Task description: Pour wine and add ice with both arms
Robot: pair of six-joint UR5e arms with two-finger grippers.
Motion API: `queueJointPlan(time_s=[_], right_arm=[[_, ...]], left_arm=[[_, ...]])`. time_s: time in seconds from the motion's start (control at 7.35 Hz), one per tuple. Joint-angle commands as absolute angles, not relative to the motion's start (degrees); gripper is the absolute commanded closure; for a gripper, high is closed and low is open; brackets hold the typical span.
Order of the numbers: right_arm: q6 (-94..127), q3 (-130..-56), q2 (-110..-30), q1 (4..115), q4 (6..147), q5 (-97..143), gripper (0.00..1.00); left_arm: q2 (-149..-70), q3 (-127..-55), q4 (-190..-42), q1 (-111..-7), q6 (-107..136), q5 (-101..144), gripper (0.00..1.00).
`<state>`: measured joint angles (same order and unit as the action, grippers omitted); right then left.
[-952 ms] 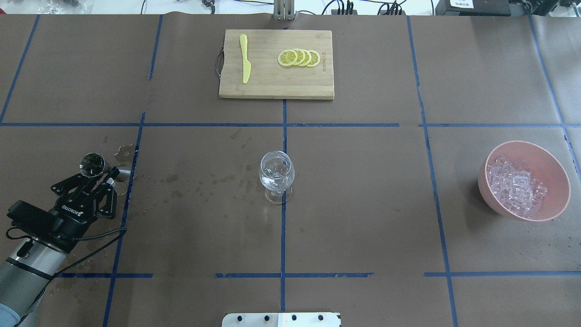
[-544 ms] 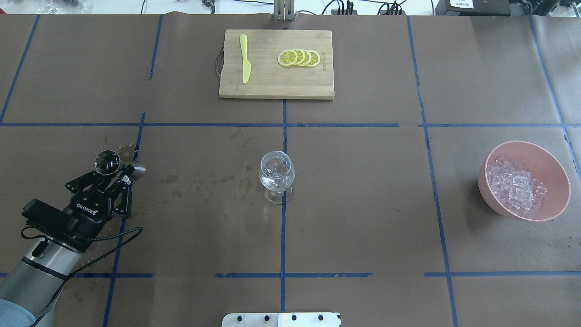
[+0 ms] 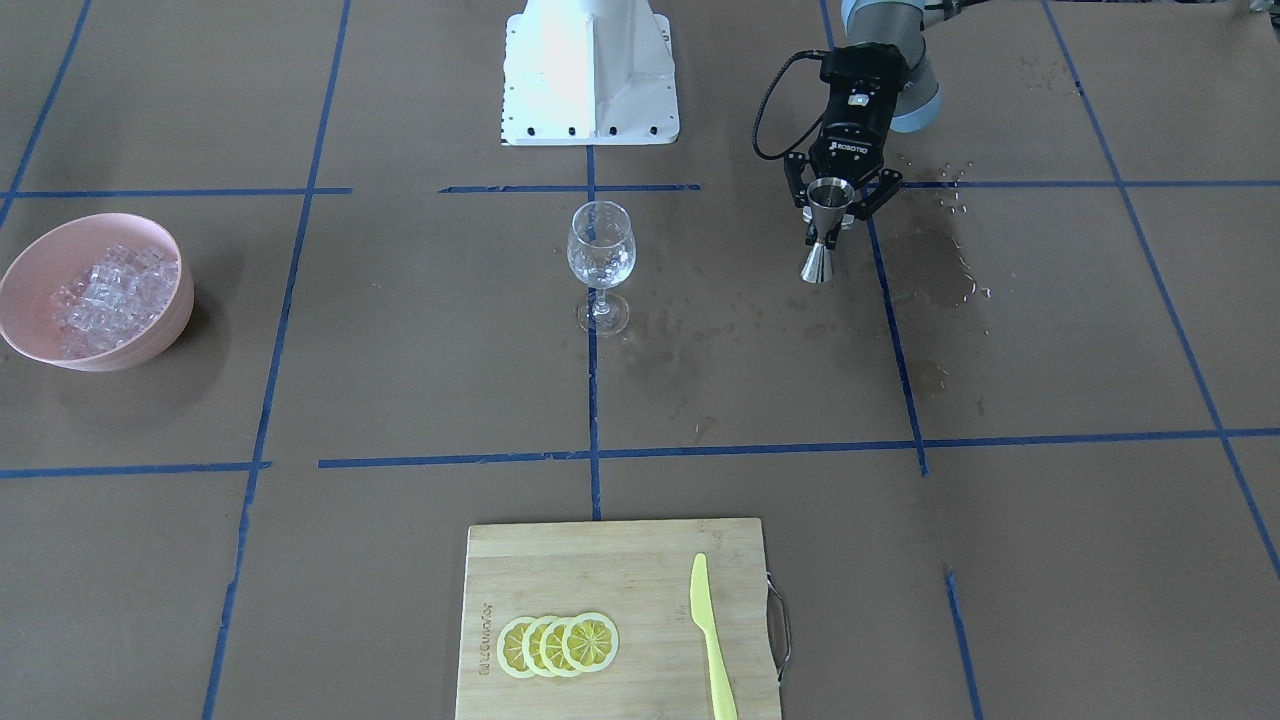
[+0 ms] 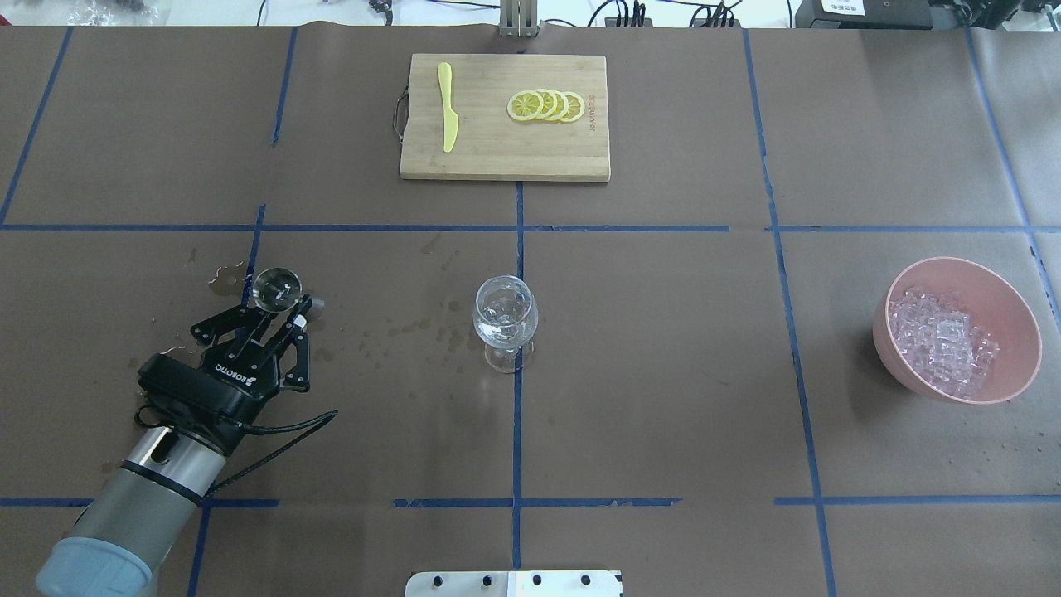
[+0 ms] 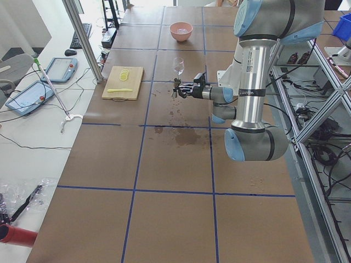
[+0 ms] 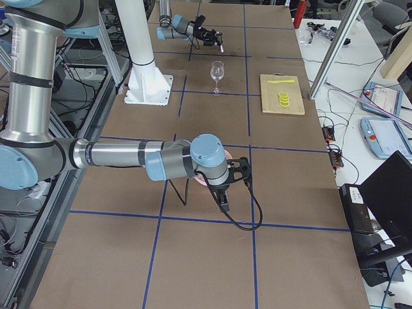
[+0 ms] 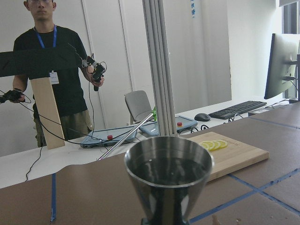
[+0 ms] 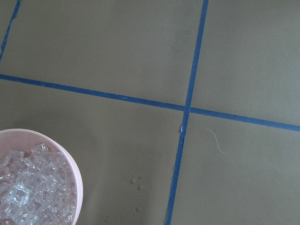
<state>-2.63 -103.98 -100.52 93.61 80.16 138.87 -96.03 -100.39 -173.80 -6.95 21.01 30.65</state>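
My left gripper (image 4: 275,317) is shut on a steel double-cone jigger (image 4: 277,288) and holds it upright above the table, left of the clear stemmed glass (image 4: 505,319). In the left wrist view the jigger's cup (image 7: 168,180) fills the middle, with a little colourless wine (image 7: 168,169) barely showing inside. The front view shows the gripper (image 3: 829,207) around the jigger's waist (image 3: 822,232), well apart from the glass (image 3: 600,252). The ice (image 4: 941,338) lies heaped in a pink bowl (image 4: 1013,369) at the far right. My right gripper (image 6: 244,168) hovers by that bowl, open.
A bamboo cutting board (image 4: 497,162) with lemon slices (image 4: 547,106) and a yellow knife (image 4: 448,108) lies at the far edge. Wet stains (image 3: 930,270) mark the paper near the left arm. The white pedestal (image 3: 590,70) stands at the robot's side. An operator (image 7: 49,79) stands beyond the table.
My left arm has carried the jigger to the right, toward the glass, past the blue tape line. The glass, the bowl and the board have not moved.
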Motion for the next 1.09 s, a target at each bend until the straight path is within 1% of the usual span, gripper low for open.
queueJointPlan(time_s=[0.0, 0.27, 0.68, 0.95], right_arm=[[-2.64, -103.97, -100.63, 93.78, 80.16, 138.87, 0.0], [-2.64, -103.89, -100.72, 93.87, 80.16, 138.87, 0.0], [-2.64, -103.89, -100.72, 93.96, 80.24, 138.78, 0.0], [-2.64, -103.71, -100.81, 94.04, 80.16, 138.78, 0.0]], left_arm=[[-98.25, -103.97, -164.39, -6.94, 21.01, 30.59, 1.0], [-103.59, -104.5, -153.78, -6.94, 20.92, 30.41, 1.0], [-110.28, -104.68, -141.72, -6.77, 20.83, 30.5, 1.0], [-111.62, -104.68, -140.36, -6.59, 16.03, 30.5, 1.0]])
